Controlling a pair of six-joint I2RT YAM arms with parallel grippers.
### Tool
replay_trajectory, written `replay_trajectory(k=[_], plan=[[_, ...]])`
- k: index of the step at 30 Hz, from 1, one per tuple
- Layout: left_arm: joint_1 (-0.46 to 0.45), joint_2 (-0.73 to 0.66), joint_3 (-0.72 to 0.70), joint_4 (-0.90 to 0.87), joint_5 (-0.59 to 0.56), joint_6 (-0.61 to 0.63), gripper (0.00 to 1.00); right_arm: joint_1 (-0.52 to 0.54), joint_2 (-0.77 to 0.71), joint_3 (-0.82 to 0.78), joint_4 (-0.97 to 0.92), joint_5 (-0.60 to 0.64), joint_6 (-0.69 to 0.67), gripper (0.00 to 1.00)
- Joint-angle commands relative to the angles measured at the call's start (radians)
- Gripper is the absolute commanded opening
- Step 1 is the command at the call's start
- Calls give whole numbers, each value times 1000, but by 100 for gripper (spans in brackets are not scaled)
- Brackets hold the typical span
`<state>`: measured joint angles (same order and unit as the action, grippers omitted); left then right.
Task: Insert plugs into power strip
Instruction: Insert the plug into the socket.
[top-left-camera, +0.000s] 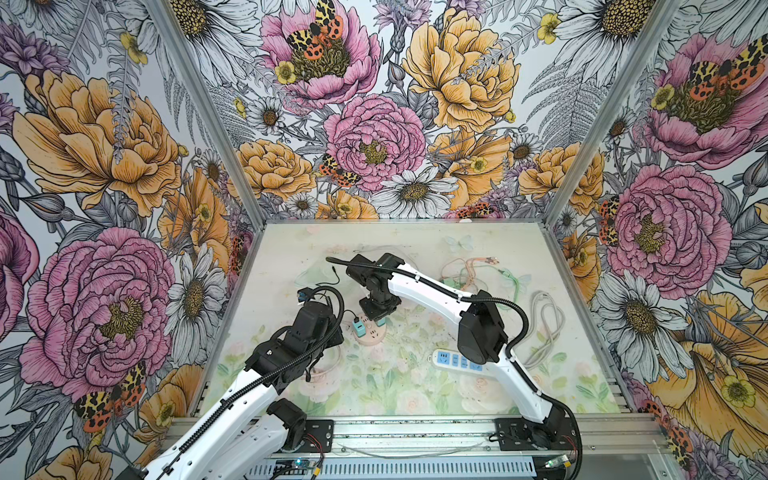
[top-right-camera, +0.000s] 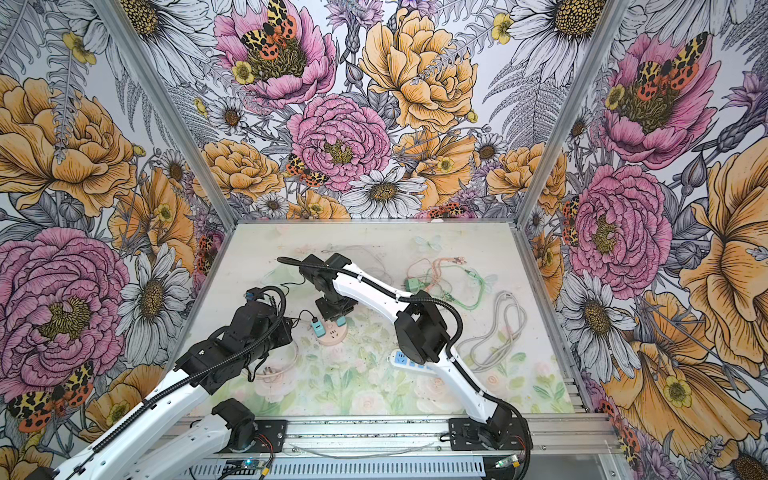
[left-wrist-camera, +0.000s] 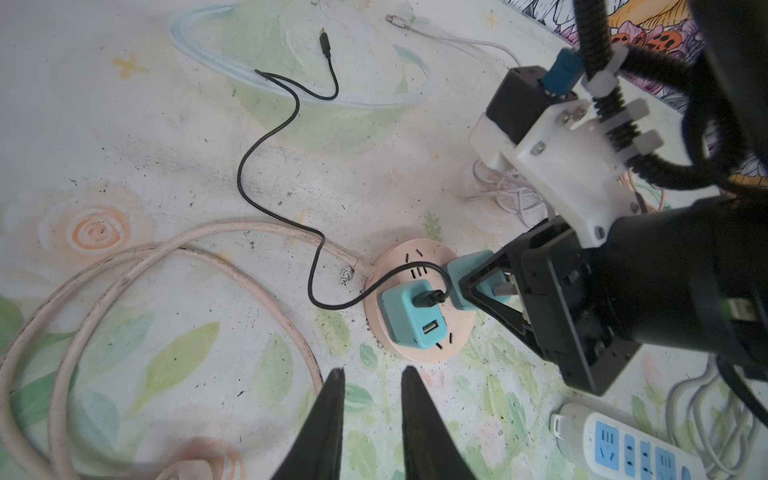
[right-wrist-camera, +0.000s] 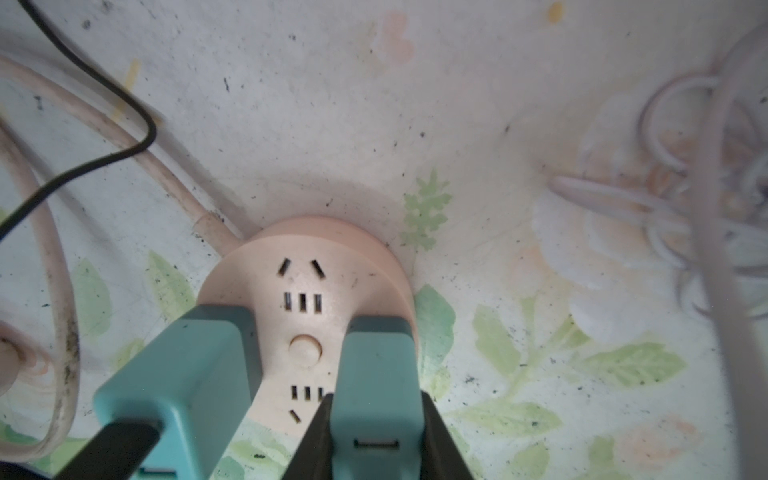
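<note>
A round pink power strip (top-left-camera: 369, 336) (top-right-camera: 331, 337) (left-wrist-camera: 419, 253) (right-wrist-camera: 307, 286) lies mid-table. One teal plug (top-left-camera: 359, 328) (left-wrist-camera: 405, 316) (right-wrist-camera: 178, 374) stands in it, with a thin black cable (left-wrist-camera: 270, 137) running from its top. My right gripper (right-wrist-camera: 376, 399) (left-wrist-camera: 490, 286) is shut on a second teal plug (right-wrist-camera: 376, 365) (left-wrist-camera: 467, 274) (top-right-camera: 341, 321) at the strip's right edge; its prongs are hidden. My left gripper (left-wrist-camera: 372, 370) hovers just short of the strip, open and with nothing in it. A green plug (top-right-camera: 414, 284) lies among cables at the back right.
A white power strip with blue sockets (top-left-camera: 455, 360) (left-wrist-camera: 636, 449) lies under the right arm. A thick pink cord (left-wrist-camera: 124, 266) loops to the left of the round strip. A grey-white cable coil (top-left-camera: 544, 328) and an orange and green cable tangle (top-right-camera: 453, 278) lie at the right.
</note>
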<state>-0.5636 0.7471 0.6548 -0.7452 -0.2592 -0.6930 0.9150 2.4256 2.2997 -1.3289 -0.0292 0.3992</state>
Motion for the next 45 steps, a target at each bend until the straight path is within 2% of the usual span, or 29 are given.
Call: replay_trajectory(k=[1, 3, 11, 16, 45], plan=[[-8, -3, 13, -9, -28, -13, 27, 4, 81, -59, 24, -40, -18, 13], [-9, -3, 12, -10, -29, -13, 27, 5, 69, -59, 25, -40, -19, 16], [-8, 6, 15, -9, -33, -13, 27, 7, 33, -42, 31, -49, -27, 21], [-25, 9, 28, -9, -43, -16, 29, 11, 18, -27, 32, -59, -39, 28], [-39, 9, 45, -16, -51, -18, 34, 26, -94, -24, 40, -95, -55, 44]])
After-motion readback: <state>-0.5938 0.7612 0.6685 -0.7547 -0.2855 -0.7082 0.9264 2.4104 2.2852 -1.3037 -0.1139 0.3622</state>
